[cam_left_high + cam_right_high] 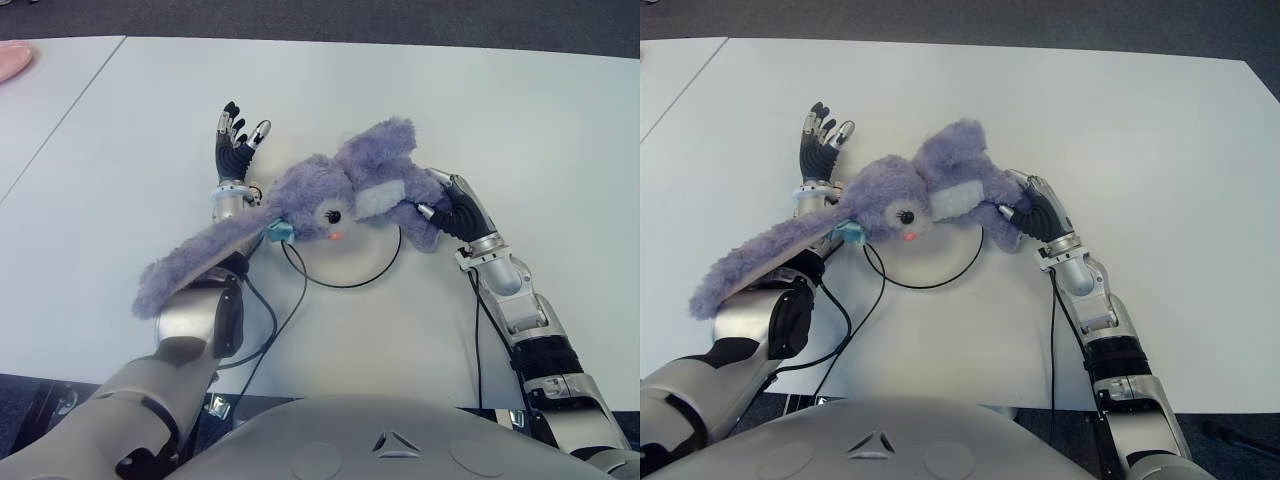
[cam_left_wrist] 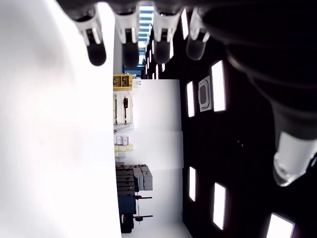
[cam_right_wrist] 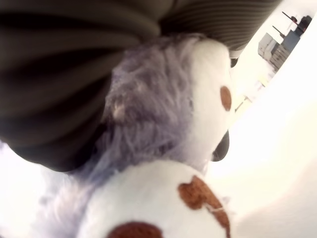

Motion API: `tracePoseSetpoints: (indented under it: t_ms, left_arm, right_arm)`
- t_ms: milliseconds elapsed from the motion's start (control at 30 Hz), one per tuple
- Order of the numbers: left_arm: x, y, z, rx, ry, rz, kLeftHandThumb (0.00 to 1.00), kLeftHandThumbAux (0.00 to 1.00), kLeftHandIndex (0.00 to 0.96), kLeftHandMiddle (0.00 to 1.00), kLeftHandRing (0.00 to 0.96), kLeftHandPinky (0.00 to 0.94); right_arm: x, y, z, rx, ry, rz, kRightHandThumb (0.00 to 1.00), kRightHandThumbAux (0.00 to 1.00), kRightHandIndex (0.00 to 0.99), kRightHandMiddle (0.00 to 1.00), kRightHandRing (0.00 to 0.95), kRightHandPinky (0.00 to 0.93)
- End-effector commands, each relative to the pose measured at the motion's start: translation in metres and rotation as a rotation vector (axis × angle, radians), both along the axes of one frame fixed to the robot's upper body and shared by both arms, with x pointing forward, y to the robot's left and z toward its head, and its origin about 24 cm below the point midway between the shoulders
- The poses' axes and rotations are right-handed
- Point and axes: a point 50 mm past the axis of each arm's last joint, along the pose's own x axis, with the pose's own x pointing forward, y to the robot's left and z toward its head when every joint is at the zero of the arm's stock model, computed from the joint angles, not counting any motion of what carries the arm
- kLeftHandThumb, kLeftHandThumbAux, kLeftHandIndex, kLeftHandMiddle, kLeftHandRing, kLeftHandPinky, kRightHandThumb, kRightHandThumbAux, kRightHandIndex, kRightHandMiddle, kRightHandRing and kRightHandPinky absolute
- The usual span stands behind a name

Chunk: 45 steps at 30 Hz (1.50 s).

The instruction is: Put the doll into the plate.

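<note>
A purple plush bunny doll [image 1: 345, 195] lies over the far part of a white plate with a thin black rim [image 1: 350, 285] at the table's middle. One long ear [image 1: 195, 262] drapes leftward across my left forearm. My right hand [image 1: 437, 209] is shut on the doll's body at its right side; the right wrist view is filled with purple fur and a white foot pad [image 3: 148, 203] with brown spots. My left hand [image 1: 240, 127] shows just left of and beyond the doll's head, open, fingers [image 2: 129, 42] straight and holding nothing.
The white table [image 1: 520, 130] has a seam running down its left side. Something pink [image 1: 12, 60] sits at the far left edge. Black cables [image 1: 290, 310] run from my left wrist toward the table's near edge. Dark floor lies beyond the far edge.
</note>
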Motion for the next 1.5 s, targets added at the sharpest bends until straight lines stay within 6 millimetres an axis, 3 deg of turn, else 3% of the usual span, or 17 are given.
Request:
tracePoseSetpoints:
  t_ms: [33, 367, 500, 567, 600, 633, 700, 800, 900, 1100, 1500]
  left_arm:
    - [-0.094, 0.001, -0.119, -0.025, 0.552, 0.05, 0.0, 0.608, 0.08, 0.091, 0.105, 0.125]
    - [-0.094, 0.0, -0.12, -0.034, 0.561, 0.068, 0.0, 0.606, 0.108, 0.095, 0.106, 0.126]
    - [-0.094, -0.001, -0.12, -0.033, 0.561, 0.069, 0.0, 0.615, 0.11, 0.097, 0.108, 0.133]
    - [-0.094, -0.001, -0.12, -0.031, 0.561, 0.069, 0.0, 0.615, 0.108, 0.097, 0.109, 0.134]
    - [-0.094, -0.001, -0.12, -0.03, 0.561, 0.069, 0.0, 0.613, 0.107, 0.097, 0.109, 0.134]
    - [-0.094, -0.001, -0.12, -0.03, 0.561, 0.07, 0.0, 0.613, 0.106, 0.097, 0.109, 0.134]
    - [-0.094, -0.001, -0.12, -0.03, 0.563, 0.072, 0.0, 0.611, 0.107, 0.096, 0.109, 0.133]
    - [-0.094, -0.002, -0.12, -0.03, 0.564, 0.074, 0.0, 0.615, 0.111, 0.098, 0.111, 0.137]
    - [-0.093, -0.002, -0.12, -0.031, 0.565, 0.074, 0.0, 0.62, 0.108, 0.1, 0.112, 0.139]
    - [-0.093, -0.004, -0.12, -0.033, 0.569, 0.075, 0.0, 0.623, 0.099, 0.099, 0.112, 0.137]
    - [-0.093, -0.007, -0.12, -0.034, 0.562, 0.071, 0.0, 0.616, 0.102, 0.092, 0.106, 0.131]
  right_arm:
    - [-0.023, -0.006, -0.062, -0.052, 0.267, -0.058, 0.689, 0.726, 0.438, 0.908, 0.906, 0.895]
    - [-0.014, -0.007, -0.067, -0.032, 0.225, -0.053, 0.695, 0.723, 0.438, 0.89, 0.891, 0.875]
    - [-0.012, -0.01, -0.07, -0.012, 0.222, -0.06, 0.693, 0.72, 0.435, 0.845, 0.847, 0.821]
    - [-0.012, -0.011, -0.071, -0.005, 0.22, -0.065, 0.689, 0.718, 0.426, 0.748, 0.732, 0.704]
    - [-0.012, -0.011, -0.072, -0.002, 0.218, -0.067, 0.611, 0.659, 0.336, 0.634, 0.599, 0.559]
    - [-0.013, -0.011, -0.073, 0.002, 0.216, -0.068, 0.582, 0.638, 0.303, 0.592, 0.552, 0.506]
    - [-0.015, -0.009, -0.072, 0.011, 0.203, -0.066, 0.517, 0.577, 0.161, 0.38, 0.339, 0.28]
    - [-0.017, -0.005, -0.07, 0.019, 0.18, -0.065, 0.493, 0.526, 0.061, 0.208, 0.165, 0.124]
    - [-0.015, -0.004, -0.069, 0.001, 0.155, -0.079, 0.48, 0.454, 0.019, 0.1, 0.057, 0.042]
    - [-0.013, -0.005, -0.068, -0.063, 0.116, -0.101, 0.462, 0.318, 0.001, 0.01, 0.006, 0.004]
    - [-0.01, -0.012, -0.076, -0.118, 0.108, -0.143, 0.488, 0.22, 0.0, 0.0, 0.0, 0.0]
